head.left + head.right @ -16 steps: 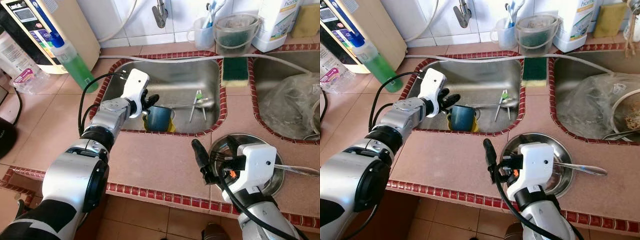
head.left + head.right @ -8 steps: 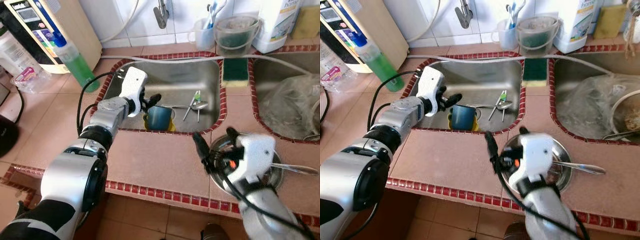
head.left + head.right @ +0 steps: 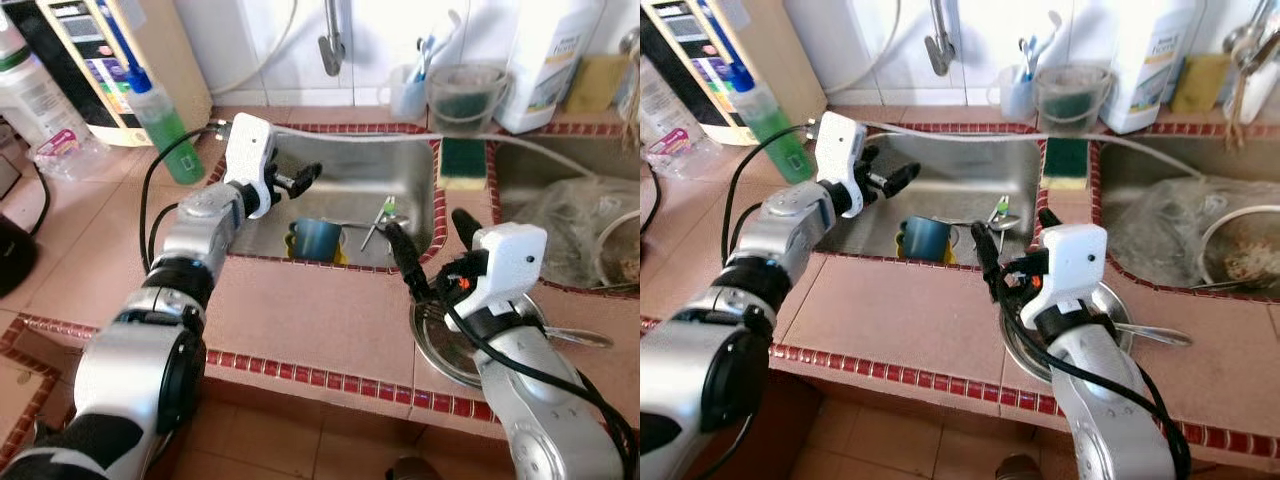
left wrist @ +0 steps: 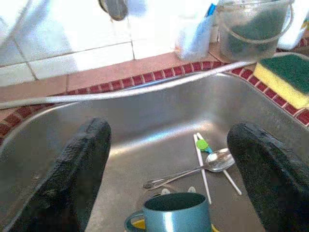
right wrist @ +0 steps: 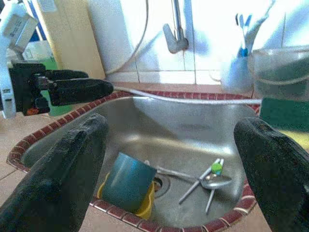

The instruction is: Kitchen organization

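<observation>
Left wrist view puts the blue cup (image 4: pixel 170 211) at the near wall of the sink (image 3: pixel 350 160), upright over something yellow, with a spoon (image 4: pixel 203 166) and chopsticks (image 4: pixel 202 164) lying just beyond it on the steel. My left gripper (image 3: pixel 292 180) hangs above the cup with fingers spread wide, grasping nothing. My right gripper (image 3: pixel 432 248) is released too, poised over the sink's near rim, beside the metal plate (image 3: pixel 450 350) on the counter (image 3: pixel 300 310). I reckon the risk is crowding: both grippers aim at one basin, so they could collide, or a finger could tip the cup against the sink wall
</observation>
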{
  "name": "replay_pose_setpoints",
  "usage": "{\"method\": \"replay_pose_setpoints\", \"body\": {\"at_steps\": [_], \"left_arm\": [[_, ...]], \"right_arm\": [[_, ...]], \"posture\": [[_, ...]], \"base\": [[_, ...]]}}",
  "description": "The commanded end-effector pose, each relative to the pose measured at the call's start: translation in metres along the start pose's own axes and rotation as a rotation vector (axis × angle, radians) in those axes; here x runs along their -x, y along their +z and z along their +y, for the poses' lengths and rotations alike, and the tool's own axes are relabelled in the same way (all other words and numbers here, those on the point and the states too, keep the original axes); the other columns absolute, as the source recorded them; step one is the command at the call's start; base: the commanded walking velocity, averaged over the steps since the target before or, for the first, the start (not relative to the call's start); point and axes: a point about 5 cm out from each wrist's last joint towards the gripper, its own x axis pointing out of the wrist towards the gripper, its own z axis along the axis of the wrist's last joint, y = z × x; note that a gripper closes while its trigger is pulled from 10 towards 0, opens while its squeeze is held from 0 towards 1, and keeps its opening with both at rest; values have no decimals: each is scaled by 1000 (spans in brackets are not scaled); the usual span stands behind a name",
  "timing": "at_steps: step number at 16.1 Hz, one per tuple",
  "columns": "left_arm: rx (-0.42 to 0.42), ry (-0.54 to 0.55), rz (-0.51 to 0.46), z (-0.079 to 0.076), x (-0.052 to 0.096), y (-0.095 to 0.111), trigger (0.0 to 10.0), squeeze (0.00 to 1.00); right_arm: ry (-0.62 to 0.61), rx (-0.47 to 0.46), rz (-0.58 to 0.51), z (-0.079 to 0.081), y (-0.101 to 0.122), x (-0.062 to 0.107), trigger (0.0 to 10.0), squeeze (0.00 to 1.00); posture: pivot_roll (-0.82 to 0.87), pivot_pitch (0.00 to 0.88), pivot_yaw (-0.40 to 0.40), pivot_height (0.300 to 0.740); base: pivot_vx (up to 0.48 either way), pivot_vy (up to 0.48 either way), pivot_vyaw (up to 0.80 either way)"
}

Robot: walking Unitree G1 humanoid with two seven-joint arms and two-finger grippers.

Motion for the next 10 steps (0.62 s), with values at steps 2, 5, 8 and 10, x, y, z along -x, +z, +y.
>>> {"method": "replay_pose_setpoints", "body": {"at_steps": [2,5,8,10], "left_arm": [[0,27,-102,2,10,2,10000,0],[72,17,-176,-6,21,-5,10000,0],[88,86,-160,-18,31,-20,10000,0],[82,117,-170,-27,36,-27,10000,0]], "right_arm": [[-32,-14,-57,-6,0,-9,10000,0],[-95,2,-92,-15,-1,-19,10000,0],[-138,46,-95,-24,-5,-28,10000,0],[-159,71,-51,-29,-12,-33,10000,0]], "posture": [[-306,29,133,736],[-299,15,116,736],[-284,0,98,736],[-276,0,91,736]], "base": [[0,0,0],[0,0,0],[0,0,0],[0,0,0]]}}
